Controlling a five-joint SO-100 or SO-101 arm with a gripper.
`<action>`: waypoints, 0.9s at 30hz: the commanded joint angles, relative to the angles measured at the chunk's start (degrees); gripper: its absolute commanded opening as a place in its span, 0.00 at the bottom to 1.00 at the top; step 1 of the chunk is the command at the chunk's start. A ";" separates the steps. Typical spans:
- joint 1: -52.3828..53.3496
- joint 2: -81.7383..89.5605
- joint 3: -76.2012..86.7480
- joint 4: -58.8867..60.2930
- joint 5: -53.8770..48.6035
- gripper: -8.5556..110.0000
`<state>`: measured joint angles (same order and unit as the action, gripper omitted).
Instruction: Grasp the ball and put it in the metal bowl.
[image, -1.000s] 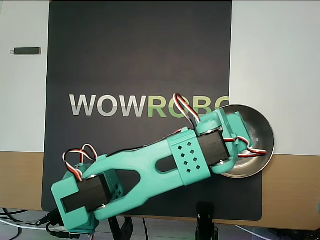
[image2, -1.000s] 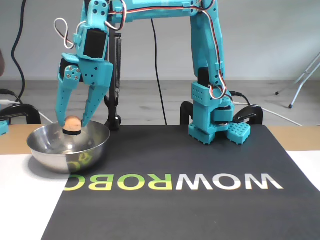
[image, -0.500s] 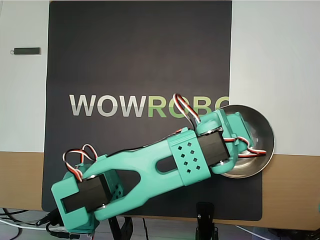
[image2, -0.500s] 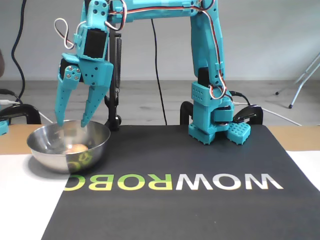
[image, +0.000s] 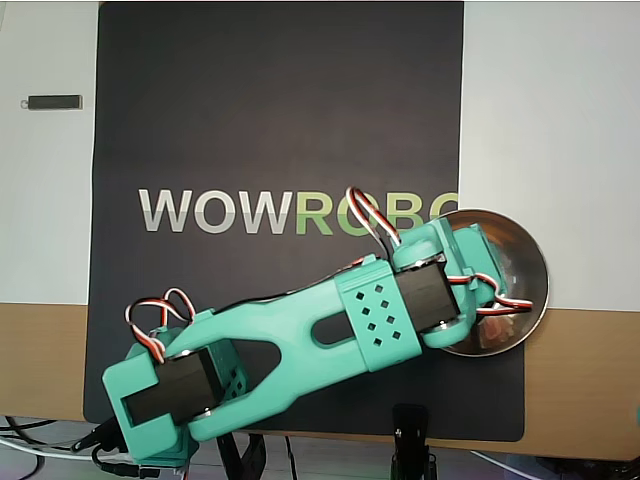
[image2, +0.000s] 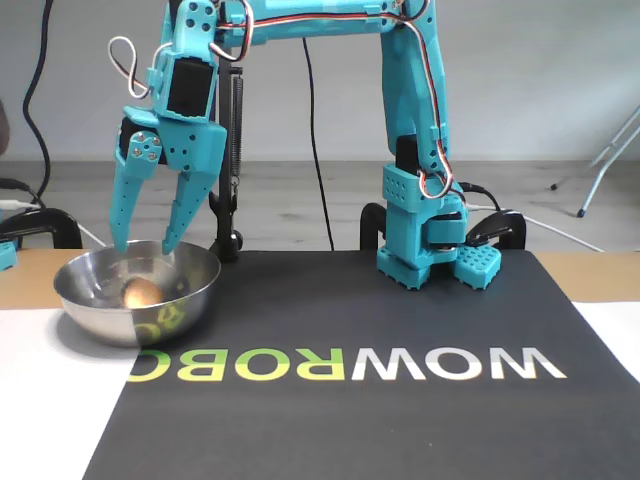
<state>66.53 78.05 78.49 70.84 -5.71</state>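
Note:
The peach-orange ball (image2: 143, 291) lies loose inside the metal bowl (image2: 100, 318), near its middle in the fixed view. My teal gripper (image2: 145, 247) hangs just above the bowl, open, its two fingers spread with nothing between them; the fingertips (image2: 168, 244) reach about rim height. From overhead, the wrist covers the left part of the bowl (image: 524, 268), and I cannot make out the ball there.
The bowl stands at the edge of a black mat (image2: 340, 420) printed with WOWROBO letters. The arm's base (image2: 425, 240) sits at the mat's far side, beside a black clamp post (image2: 233, 160). A small dark stick (image: 52, 101) lies on the white surface.
A second ago the ball was pinched between the fingers above the bowl. The fingers opened, the ball dropped in and has rolled slightly left. The arm has stayed still.

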 joint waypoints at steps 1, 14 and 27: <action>0.00 0.35 -1.93 -0.26 0.18 0.48; 0.00 0.35 -1.93 0.18 0.18 0.15; 0.09 0.35 -1.85 0.44 0.35 0.07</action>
<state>66.62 78.05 78.49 71.02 -5.71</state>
